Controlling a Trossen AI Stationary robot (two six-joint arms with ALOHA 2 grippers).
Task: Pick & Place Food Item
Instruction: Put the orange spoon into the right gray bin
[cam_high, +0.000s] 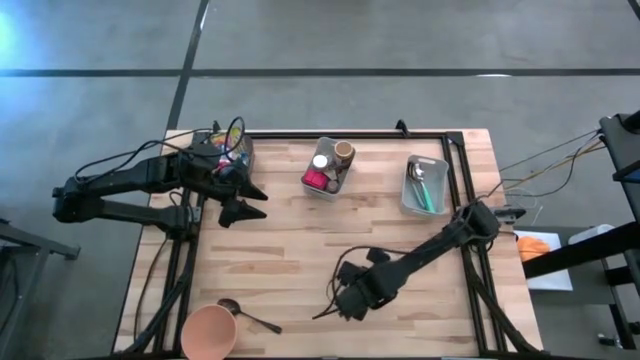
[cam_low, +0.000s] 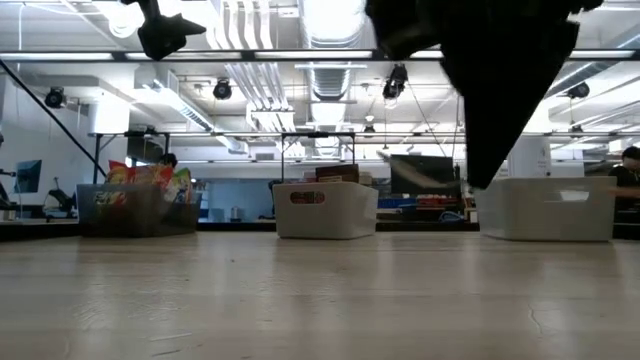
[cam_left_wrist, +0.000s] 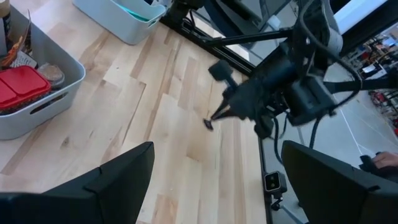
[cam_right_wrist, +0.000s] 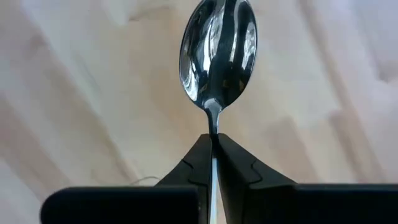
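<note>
Near the pink bowl (cam_high: 208, 332) on the worktop (cam_high: 300, 240), the right pincer (cam_right_wrist: 214, 144) grips a spoon (cam_right_wrist: 217, 53) by its handle, probably to put it in the utensil bin; the left pincer (cam_high: 240, 203) waits wide beside the snack bin (cam_high: 230, 150).

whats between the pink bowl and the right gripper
Only bare wood and a spoon lying beside the pink bowl; the right gripper itself grips another spoon. The high view shows it.

Glossy mirror-bright metal spoon (cam_right_wrist: 217, 59), pale matt wooden table (cam_high: 300, 240)
</note>
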